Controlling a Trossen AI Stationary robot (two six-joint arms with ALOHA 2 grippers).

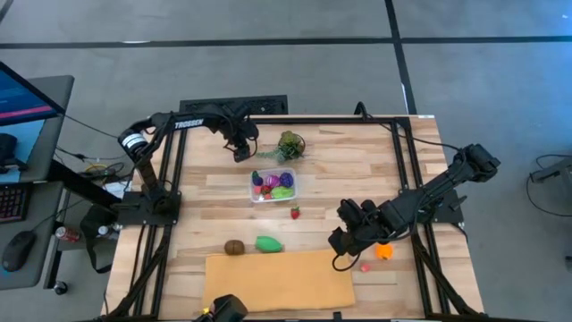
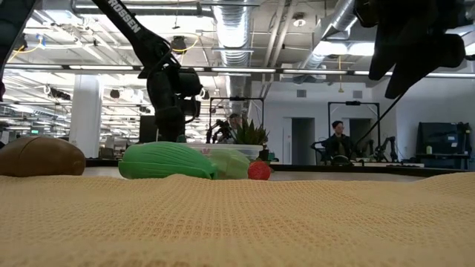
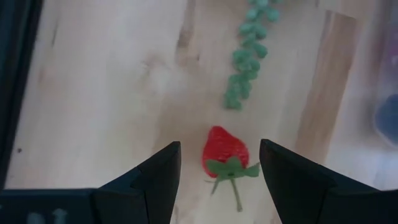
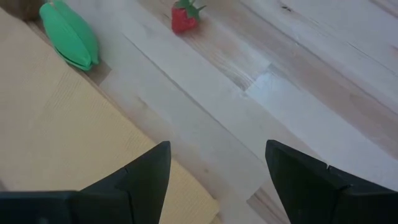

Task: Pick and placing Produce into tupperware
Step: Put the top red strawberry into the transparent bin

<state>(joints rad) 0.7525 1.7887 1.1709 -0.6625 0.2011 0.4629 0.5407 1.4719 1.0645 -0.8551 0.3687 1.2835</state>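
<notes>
The left gripper, jaws spread and empty, straddles 1 strawberry, so it should probably drop squarely before closing, while the open right gripper waits.

"TROSSEN" in white on the left arm — in the low view, only "ROSSEN" shows.
</notes>
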